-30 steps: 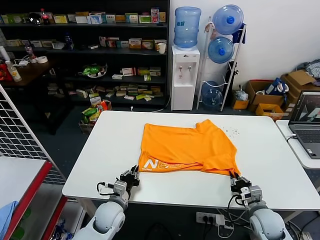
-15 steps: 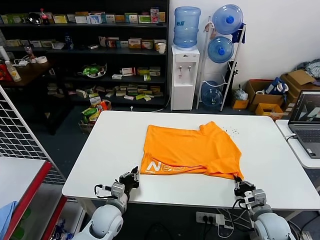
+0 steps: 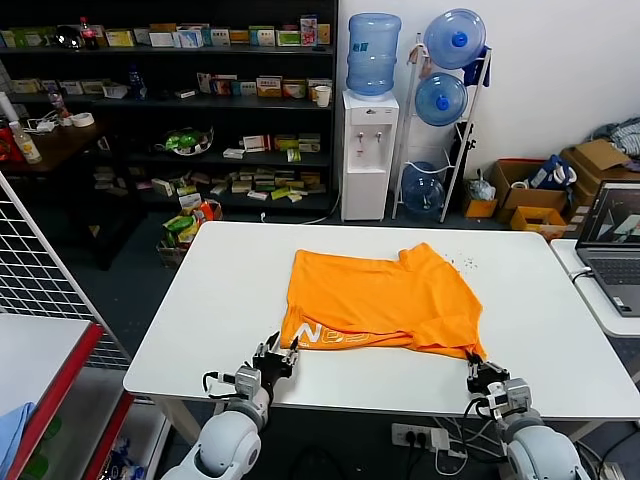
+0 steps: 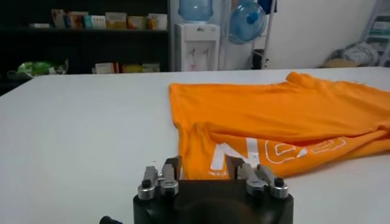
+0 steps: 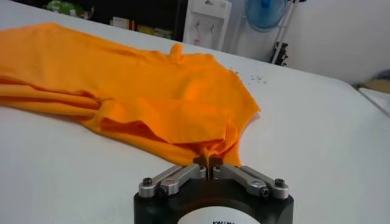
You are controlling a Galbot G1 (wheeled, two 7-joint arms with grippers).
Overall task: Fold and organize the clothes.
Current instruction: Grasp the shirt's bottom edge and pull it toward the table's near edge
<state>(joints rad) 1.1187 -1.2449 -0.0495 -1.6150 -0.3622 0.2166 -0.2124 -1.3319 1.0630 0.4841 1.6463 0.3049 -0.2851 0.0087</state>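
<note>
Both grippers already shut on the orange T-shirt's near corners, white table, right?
Only half right. The right gripper is shut on the T-shirt corner, seen in the right wrist view. The left gripper is open at its corner on the table, per the left wrist view.

Dark shelves (image 3: pixel 170 100), water dispenser (image 3: pixel 370 150) (white wall)

I was working in what looked like a lab or stockroom set up as a mock shop. Dark shelves (image 3: pixel 200 100) along the back wall held rows of small boxed goods. Beside them stood a water dispenser (image 3: pixel 371 150) and a rack of spare bottles (image 3: pixel 445 100). Open cardboard boxes (image 3: pixel 535 195) sat on the floor by the white wall, a laptop (image 3: pixel 615 245) was on a side desk, and a plain white worktop (image 3: pixel 220 300) filled the middle.
</note>
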